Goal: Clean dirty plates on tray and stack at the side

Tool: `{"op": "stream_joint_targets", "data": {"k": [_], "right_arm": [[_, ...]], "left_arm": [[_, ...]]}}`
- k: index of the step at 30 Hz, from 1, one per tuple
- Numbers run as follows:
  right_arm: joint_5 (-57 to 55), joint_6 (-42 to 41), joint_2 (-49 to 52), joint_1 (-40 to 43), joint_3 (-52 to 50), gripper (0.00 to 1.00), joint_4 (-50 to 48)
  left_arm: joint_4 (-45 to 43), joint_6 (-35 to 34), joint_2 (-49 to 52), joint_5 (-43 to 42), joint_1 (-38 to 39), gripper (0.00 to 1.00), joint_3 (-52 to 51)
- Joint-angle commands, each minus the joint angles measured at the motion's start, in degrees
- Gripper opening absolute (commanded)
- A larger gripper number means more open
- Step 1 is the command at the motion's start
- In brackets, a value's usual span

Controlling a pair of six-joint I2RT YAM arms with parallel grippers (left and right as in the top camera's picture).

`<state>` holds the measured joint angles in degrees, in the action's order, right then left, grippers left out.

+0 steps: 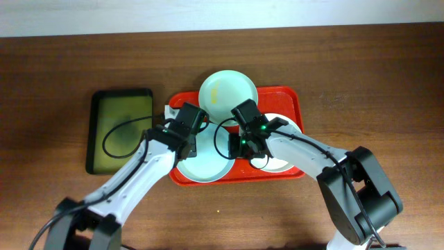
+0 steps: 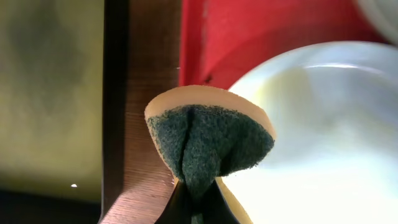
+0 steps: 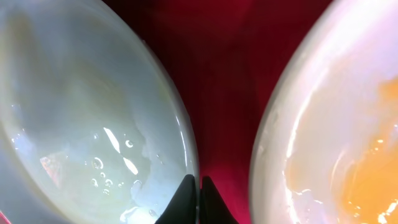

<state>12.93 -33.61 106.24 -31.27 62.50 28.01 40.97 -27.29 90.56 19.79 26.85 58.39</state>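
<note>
Now, left pincer (image 2: pixel 198 208) pinching sponge (image 2: pixel 208 140), beside plate (image 2: pixel 323 124)

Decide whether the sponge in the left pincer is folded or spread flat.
Folded: the left pincer pinches the sponge at its base, creasing its green face inward down the middle.

tabletop (image 1: pixel 388 69): brown wood grain, smooth, low sheen.
red tray (image 1: pixel 281 96): plastic, glossy.
olive-green tray (image 1: pixel 121 125), at 9 o'clock of the red tray: matt olive surface, black rim.
pale green plate (image 1: pixel 227 90), at 12 o'clock on the red tray: smooth, glossy, with a dull yellow smear.
pale blue plate (image 3: pixel 81 106): glossy, wet film with droplets.
white plate (image 3: pixel 336 124): glossy, yellow-orange smear.
sponge (image 2: pixel 208 143): coarse dark green fibre face, smooth tan foam backing.
</note>
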Motion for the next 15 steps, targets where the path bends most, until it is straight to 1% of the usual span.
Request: {"op": "stream_joint_targets", "data": {"k": [1, 3, 7, 11, 15], "right_arm": [[-1.0, 4.1, -1.8, 0.2, 3.5, 0.04, 3.2], [-2.7, 6.0, -2.8, 0.2, 5.7, 0.04, 6.2], [-12.1, 8.5, -5.9, 0.1, 12.0, 0.04, 16.0], [-20.1, 13.5, -8.0, -1.1, 19.3, 0.04, 23.2], [-31.9, 20.7, -8.3, -5.7, 27.4, 0.04, 28.8]], "left_arm": [[0.1, -0.5, -6.1, -6.4, -1.4, 0.0, 1.3], [0.5, -0.5, -9.4, -9.3, -3.4, 0.0, 1.3], [2.2, -0.5, -16.3, -13.5, -9.0, 0.0, 1.3], [4.9, -0.5, -21.4, -13.6, -15.2, 0.0, 1.3], [6.8, 0.0, -22.0, -13.5, -19.0, 0.0, 1.3]]}}
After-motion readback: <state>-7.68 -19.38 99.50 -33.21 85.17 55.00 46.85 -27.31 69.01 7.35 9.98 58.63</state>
